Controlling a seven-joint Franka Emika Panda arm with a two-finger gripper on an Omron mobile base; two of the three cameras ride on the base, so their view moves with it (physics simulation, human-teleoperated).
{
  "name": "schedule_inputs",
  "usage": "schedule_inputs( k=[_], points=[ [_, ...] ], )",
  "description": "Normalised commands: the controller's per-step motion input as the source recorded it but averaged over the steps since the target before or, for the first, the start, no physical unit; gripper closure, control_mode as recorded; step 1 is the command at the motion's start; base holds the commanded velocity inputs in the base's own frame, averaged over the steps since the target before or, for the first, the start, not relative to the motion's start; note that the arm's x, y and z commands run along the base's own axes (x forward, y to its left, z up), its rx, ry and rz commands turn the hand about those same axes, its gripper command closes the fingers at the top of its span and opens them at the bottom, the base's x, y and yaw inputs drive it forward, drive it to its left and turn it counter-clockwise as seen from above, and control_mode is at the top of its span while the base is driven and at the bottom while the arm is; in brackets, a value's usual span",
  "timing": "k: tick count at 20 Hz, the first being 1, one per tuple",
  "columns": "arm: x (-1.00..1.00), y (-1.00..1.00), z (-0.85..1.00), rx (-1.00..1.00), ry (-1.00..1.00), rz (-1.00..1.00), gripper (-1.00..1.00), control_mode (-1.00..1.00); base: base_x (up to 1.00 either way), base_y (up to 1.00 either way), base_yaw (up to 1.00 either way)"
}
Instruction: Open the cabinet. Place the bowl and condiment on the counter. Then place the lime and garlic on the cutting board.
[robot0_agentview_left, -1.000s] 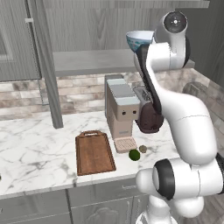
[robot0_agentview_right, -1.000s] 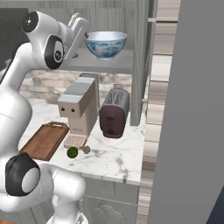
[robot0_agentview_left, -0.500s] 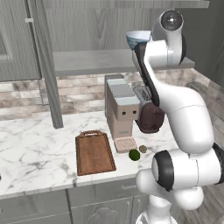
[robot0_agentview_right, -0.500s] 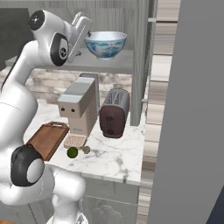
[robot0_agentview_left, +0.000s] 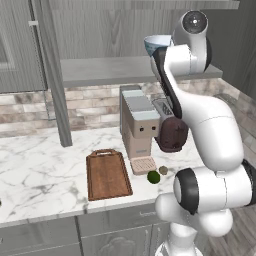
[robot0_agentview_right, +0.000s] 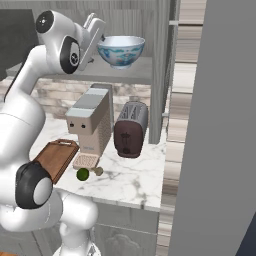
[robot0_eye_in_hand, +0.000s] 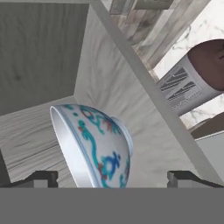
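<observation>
The cabinet (robot0_agentview_left: 100, 70) stands open, and the blue-and-white bowl (robot0_agentview_right: 120, 50) sits on its grey shelf (robot0_agentview_right: 120, 75). My gripper (robot0_agentview_right: 96, 31) is at shelf height, just left of the bowl and apart from it. In the hand view the bowl (robot0_eye_in_hand: 98, 148) fills the space ahead between my widely spread fingertips (robot0_eye_in_hand: 41, 179), so the gripper (robot0_eye_in_hand: 113, 179) is open and holds nothing. On the counter (robot0_agentview_left: 35, 170) lies the cutting board (robot0_agentview_left: 107, 174). The lime (robot0_agentview_left: 153, 176) and the garlic (robot0_agentview_left: 163, 170) rest to its right. The condiment is out of view.
A grey coffee machine (robot0_agentview_left: 140, 127) and a dark toaster (robot0_agentview_left: 172, 132) stand on the counter under the shelf. One open cabinet door (robot0_agentview_right: 220, 125) looms at the right, and the other door's edge (robot0_agentview_left: 52, 75) hangs at the left.
The arm's upper joints have leaned a little toward the shelf. The bowl has not moved and the jaws stay open.
</observation>
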Motion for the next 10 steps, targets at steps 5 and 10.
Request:
schedule_inputs(
  k=[5, 10],
  points=[
    [0.08, 0.0, -0.03, 0.0, 0.0, 0.0, -1.0, -1.0, 0.0, 0.0, 0.0],
    [0.12, 0.0, -0.1, 0.0, 0.0, 0.0, -1.0, -1.0, 0.0, 0.0, 0.0]
  ],
)
